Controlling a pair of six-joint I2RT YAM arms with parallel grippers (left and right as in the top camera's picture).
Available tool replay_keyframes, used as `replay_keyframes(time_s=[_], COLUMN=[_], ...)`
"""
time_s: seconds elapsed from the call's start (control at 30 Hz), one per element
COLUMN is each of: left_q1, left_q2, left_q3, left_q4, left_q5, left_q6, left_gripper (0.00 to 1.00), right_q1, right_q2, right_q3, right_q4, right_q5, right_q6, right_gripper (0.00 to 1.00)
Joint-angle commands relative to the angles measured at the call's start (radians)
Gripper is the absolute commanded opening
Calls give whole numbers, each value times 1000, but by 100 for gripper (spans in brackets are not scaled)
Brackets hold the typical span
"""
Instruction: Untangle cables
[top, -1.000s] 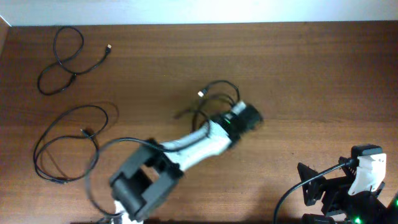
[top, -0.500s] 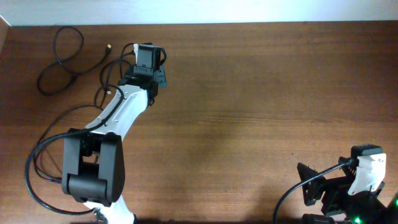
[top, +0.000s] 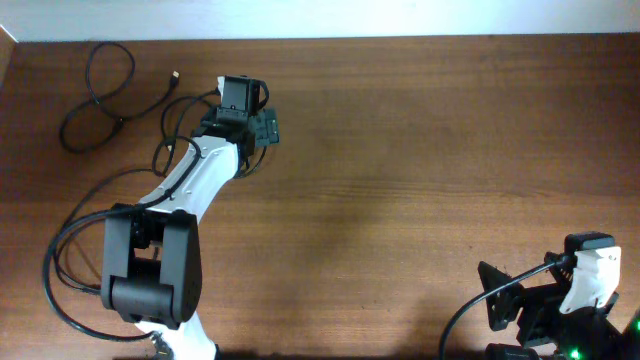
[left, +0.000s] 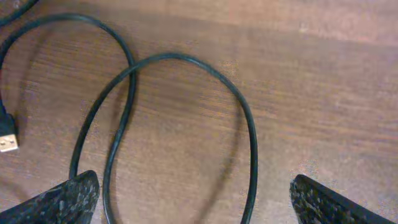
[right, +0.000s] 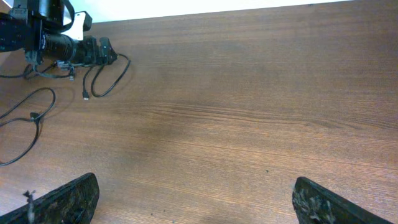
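Observation:
Three thin black cables lie apart at the far left of the table. One cable (top: 100, 95) sits at the back corner, and a large loop (top: 60, 250) lies nearer the front. The third cable (top: 163, 130) lies under my left gripper (top: 240, 122). In the left wrist view this cable (left: 252, 143) loops flat on the wood between the spread fingertips (left: 62, 199), touching neither, and its gold plug (left: 7, 140) rests at the left edge. My left gripper (left: 193, 205) is open and holds nothing. My right gripper (right: 196, 202) is open over bare wood.
The right arm (top: 585, 285) sits folded at the table's front right corner. The left arm's white link (top: 195, 180) stretches from its base (top: 150, 290) toward the back edge, where a white wall (top: 400, 15) begins.
The left arm swung from the table's middle to the back left, carrying the third cable there. Its gripper then opened, leaving the cable on the wood. The right arm stayed put.

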Motion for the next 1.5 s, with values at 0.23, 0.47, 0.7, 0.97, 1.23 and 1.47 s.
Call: replay_keyframes(time_s=[0.23, 0.47, 0.7, 0.97, 1.23, 1.47], left_q1=[2, 2, 2, 8, 77, 199], left_q2=[-393, -597, -992, -1349, -1637, -1855], left_q3=[-1, -1, -90, -234, -234, -234], left_q4=[-269, -434, -498, -821, -1003, -1003], left_q5=[119, 156, 205, 201, 201, 201], left_q6=[-2, -3, -14, -13, -21, -21], left_gripper=[99, 99, 99, 99, 99, 99], right_q1=[-8, -8, -8, -8, -8, -8], right_q2=[-2, -2, -2, -2, -2, -2], right_q3=[3, 3, 3, 3, 3, 3], right_q4=[0, 0, 0, 0, 0, 0], right_q5=[5, 5, 5, 5, 5, 5], right_q6=[0, 0, 0, 0, 0, 0], right_gripper=[98, 99, 99, 98, 98, 98])
